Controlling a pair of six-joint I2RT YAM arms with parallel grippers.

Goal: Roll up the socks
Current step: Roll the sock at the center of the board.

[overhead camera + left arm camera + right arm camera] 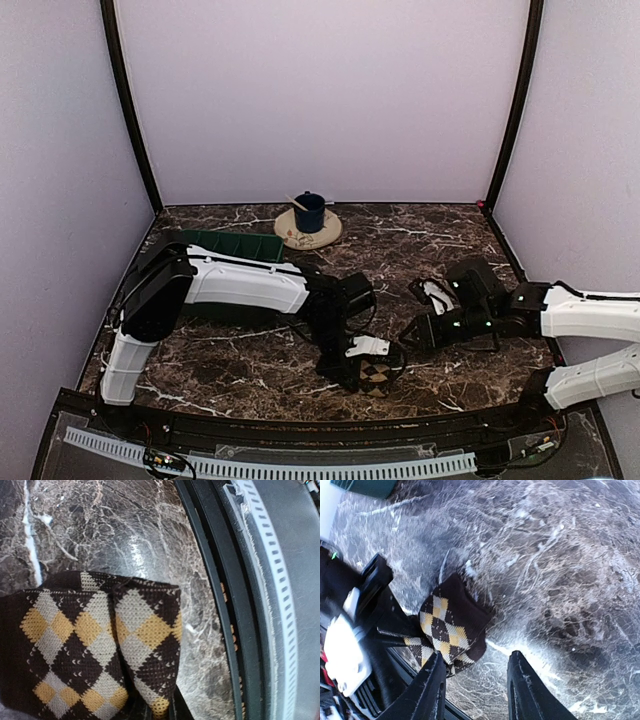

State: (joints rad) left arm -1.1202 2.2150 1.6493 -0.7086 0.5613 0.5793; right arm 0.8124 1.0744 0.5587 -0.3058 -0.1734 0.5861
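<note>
Lower centre, seen from above: the left hand [360,365] pinches the bunched checkered sock [452,625] near the front edge of the desk [230,360]. The right hand [475,667], spread and empty, hovers beside, best placed to tighten the roll.

The left gripper [361,367] is low over the marble table [440,245], closed on the checkered sock [377,376], a small bundle at its tip. Just to its right and slightly farther back, the right gripper [409,336] points toward it. Well behind the left gripper are a green tray [236,245] and a blue mug [309,212] on a round mat [326,236]
</note>
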